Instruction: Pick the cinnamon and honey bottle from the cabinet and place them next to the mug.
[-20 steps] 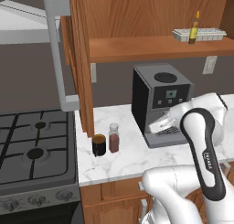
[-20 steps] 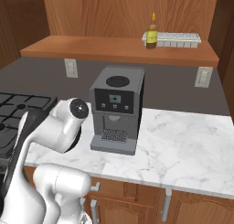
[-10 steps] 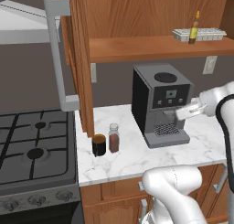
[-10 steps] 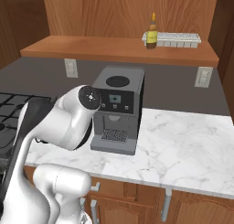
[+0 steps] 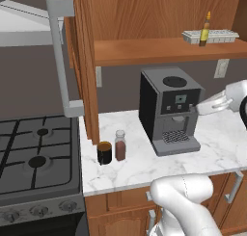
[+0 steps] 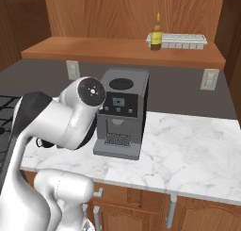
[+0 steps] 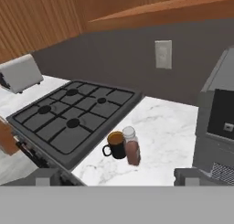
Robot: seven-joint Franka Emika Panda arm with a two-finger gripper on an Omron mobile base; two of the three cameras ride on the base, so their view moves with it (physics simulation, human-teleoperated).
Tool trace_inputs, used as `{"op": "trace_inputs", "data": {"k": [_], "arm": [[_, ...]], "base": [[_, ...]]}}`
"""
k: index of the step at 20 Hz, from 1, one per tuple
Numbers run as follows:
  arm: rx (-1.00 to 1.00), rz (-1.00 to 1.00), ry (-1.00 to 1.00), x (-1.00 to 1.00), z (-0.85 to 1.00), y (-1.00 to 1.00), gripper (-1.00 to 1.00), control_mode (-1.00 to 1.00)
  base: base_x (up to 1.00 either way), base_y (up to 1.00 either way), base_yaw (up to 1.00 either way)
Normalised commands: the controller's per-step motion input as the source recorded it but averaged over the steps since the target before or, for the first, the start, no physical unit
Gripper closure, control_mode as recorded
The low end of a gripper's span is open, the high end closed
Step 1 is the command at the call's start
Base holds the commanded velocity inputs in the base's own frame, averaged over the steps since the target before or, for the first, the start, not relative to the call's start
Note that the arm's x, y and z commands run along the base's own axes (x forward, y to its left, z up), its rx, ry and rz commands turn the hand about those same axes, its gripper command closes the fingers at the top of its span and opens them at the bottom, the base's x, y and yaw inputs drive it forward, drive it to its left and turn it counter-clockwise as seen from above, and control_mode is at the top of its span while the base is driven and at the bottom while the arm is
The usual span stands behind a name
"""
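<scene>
The cinnamon [image 5: 120, 145] stands upright on the marble counter, right beside the dark mug [image 5: 104, 152]. In the hand view the cinnamon [image 7: 132, 146] and the mug [image 7: 116, 145] stand close together near the stove's corner. The honey bottle [image 5: 206, 29] stands on the cabinet shelf [image 5: 159, 51] at the far right, next to a white tray; it is also in the right base view [image 6: 156, 33]. My gripper [image 5: 198, 107] hangs at the right of the coffee machine's front, well away from the jar. In the hand view my gripper [image 7: 119, 176] is open and empty.
A grey coffee machine [image 5: 169, 110] stands on the counter between the mug and my hand. The white ice tray [image 6: 176, 39] lies behind the honey bottle. A black gas stove [image 7: 73, 113] is left of the mug, a toaster [image 7: 18, 72] beyond it. The cabinet door [image 5: 79, 61] hangs open.
My hand has drawn back to the right and upward, from the coffee machine's lower front to its right side. The cinnamon and mug have stayed put.
</scene>
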Motion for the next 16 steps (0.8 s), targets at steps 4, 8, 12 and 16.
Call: {"op": "trace_inputs", "data": {"k": [4,8,12,16], "arm": [[-0.07,-0.25,-0.09,0.06,0.3,-0.31,-1.0,-1.0],[-0.04,-0.33,-0.08,0.0,0.43,-0.31,-1.0,-1.0],[-0.01,-0.36,-0.02,0.0,0.53,-0.28,-1.0,-1.0],[-0.04,-0.28,0.0,0.01,0.53,-0.23,-1.0,-1.0]], "base": [[0.0,0.0,0.0],[0.0,0.0,0.0],[0.0,0.0,0.0],[0.0,0.0,0.0]]}}
